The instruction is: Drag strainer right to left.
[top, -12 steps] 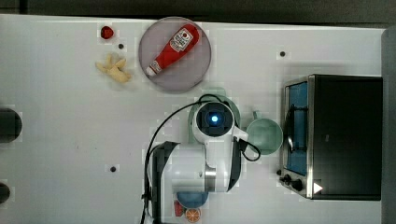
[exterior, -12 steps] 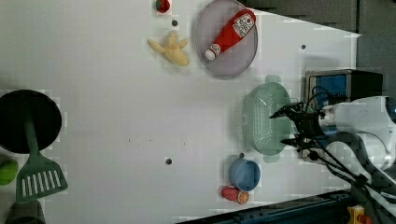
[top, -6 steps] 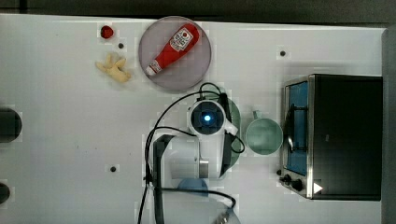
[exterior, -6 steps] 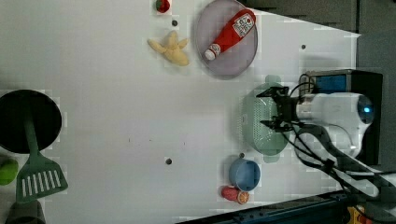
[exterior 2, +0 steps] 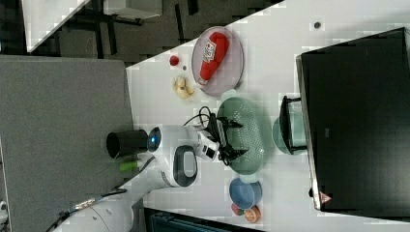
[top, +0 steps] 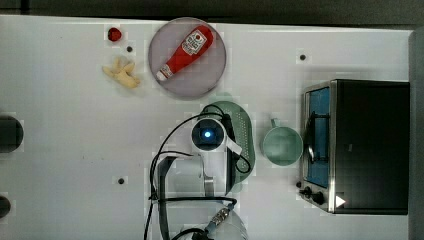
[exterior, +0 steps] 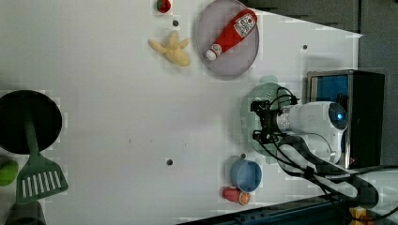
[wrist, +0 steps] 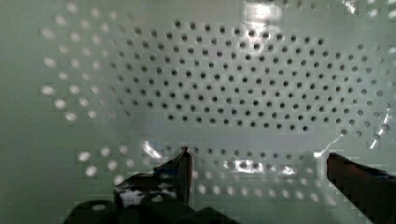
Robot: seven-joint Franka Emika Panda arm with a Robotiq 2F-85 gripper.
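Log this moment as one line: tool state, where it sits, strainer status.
tool: open | position: over strainer bowl | holding: nothing | strainer: beside mug, not yet dragged

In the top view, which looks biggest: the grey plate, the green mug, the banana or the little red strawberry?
Largest to smallest:
1. Grey plate
2. Green mug
3. Banana
4. Strawberry
All lie flat on the table, so the order is clear.

Mint-green strainer [top: 245, 131] with dotted holes, red ketchup bottle [top: 185, 52], grey plate [top: 210, 80]

Mint-green oval strainer [exterior 2: 249, 135] — perforated, upright on table [exterior 2: 270, 43]
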